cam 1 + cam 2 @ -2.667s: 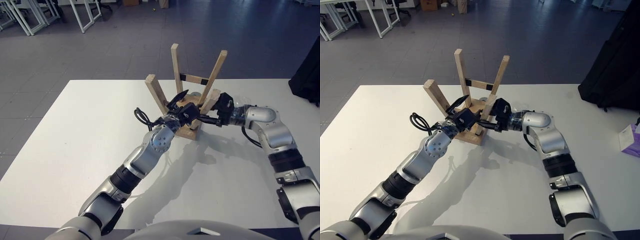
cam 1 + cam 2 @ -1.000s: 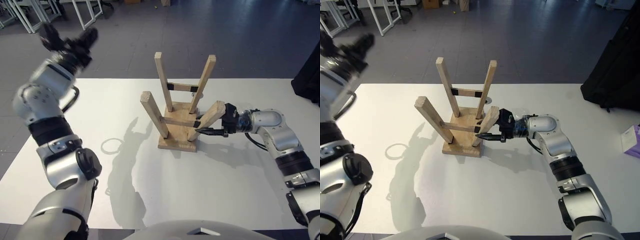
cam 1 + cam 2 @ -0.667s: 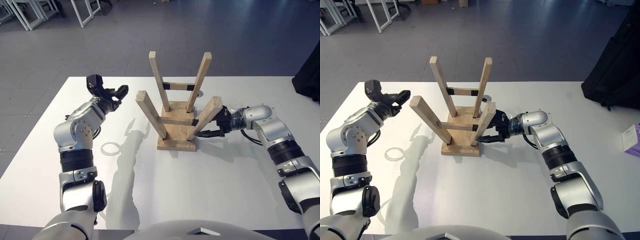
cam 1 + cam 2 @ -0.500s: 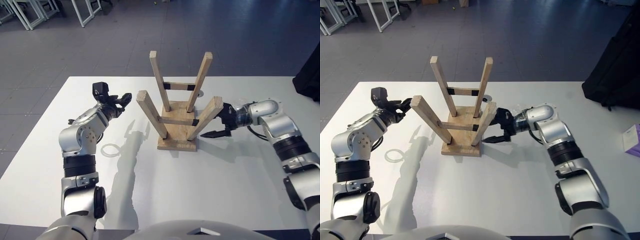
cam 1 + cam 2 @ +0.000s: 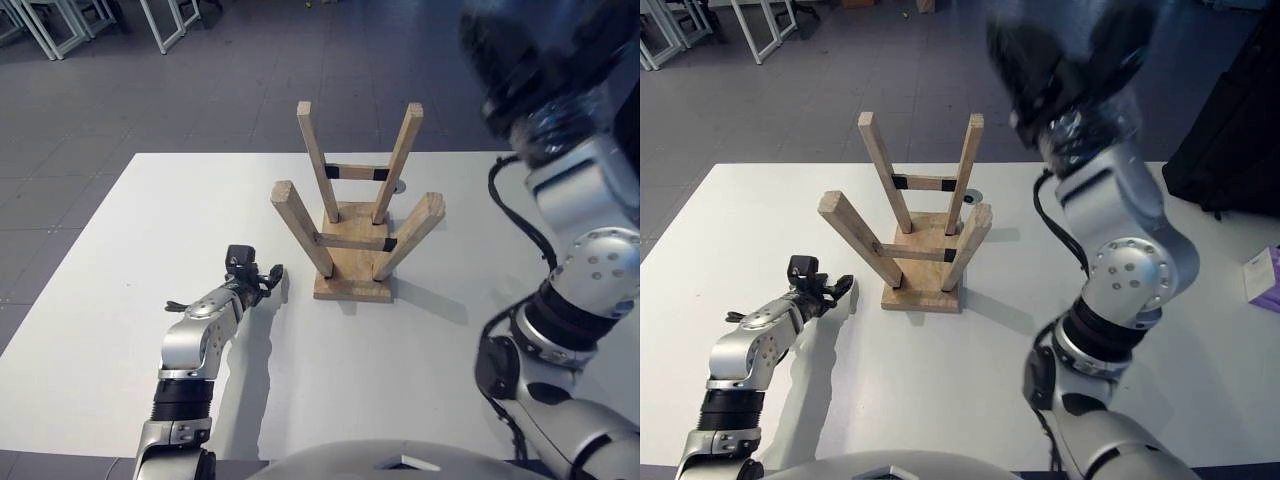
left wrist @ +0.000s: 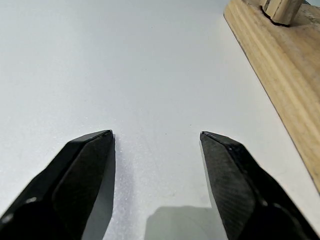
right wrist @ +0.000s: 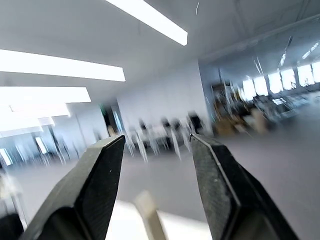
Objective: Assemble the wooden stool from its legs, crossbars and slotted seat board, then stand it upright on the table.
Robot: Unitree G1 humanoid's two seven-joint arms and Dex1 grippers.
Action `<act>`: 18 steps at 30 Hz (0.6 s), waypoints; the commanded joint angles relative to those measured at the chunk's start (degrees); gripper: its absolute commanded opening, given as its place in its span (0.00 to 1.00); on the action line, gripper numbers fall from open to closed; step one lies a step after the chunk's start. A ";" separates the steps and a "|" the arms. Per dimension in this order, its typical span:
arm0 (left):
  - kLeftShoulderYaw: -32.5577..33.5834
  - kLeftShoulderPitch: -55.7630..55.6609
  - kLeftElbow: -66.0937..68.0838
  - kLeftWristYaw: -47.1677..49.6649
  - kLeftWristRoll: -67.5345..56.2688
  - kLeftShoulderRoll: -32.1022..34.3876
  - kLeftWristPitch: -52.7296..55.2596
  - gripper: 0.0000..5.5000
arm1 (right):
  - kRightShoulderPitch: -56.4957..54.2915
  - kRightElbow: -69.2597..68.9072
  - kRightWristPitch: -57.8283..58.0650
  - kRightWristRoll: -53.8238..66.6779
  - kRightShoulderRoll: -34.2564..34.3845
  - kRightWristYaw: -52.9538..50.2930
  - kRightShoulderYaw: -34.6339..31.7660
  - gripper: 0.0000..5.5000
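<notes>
Four legs (image 5: 311, 160), joined by crossbars (image 5: 354, 172), are shown pointing upward from the seat board (image 5: 352, 283), which lies flat on the table (image 5: 130, 230). The stool (image 5: 350, 240) is thus inverted. The left gripper (image 6: 156, 134) is held released, low over the table at 9 o'clock of the board. The right gripper (image 7: 157, 137) is held high at about 1 o'clock, released and grasping nothing.

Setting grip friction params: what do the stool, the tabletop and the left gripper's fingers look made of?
Stool: pale, unfinished-looking wood, with visible grain lines and raw cut edges. Black bands at the crossbar ends, possibly tape.
Tabletop: white, matte, finely speckled; likely laminate or painted board.
Left gripper fingers: black with a faint weave pattern, maybe carbon-fibre composite or textured plastic.
</notes>
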 commanded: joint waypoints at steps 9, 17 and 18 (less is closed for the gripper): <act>0.00 -4.57 0.43 -0.73 2.13 -0.35 -2.35 0.59 | 28.44 5.54 -0.05 -8.91 -5.49 -0.12 25.57 0.43; 1.06 -2.57 0.11 -0.44 2.62 -0.77 -2.77 0.59 | 15.19 -0.03 -2.51 0.72 -8.41 -4.17 8.66 0.43; 1.35 -1.98 -0.32 -0.18 2.63 -0.97 -2.74 0.59 | 16.26 1.43 -2.52 -0.46 -11.84 -2.51 7.32 0.43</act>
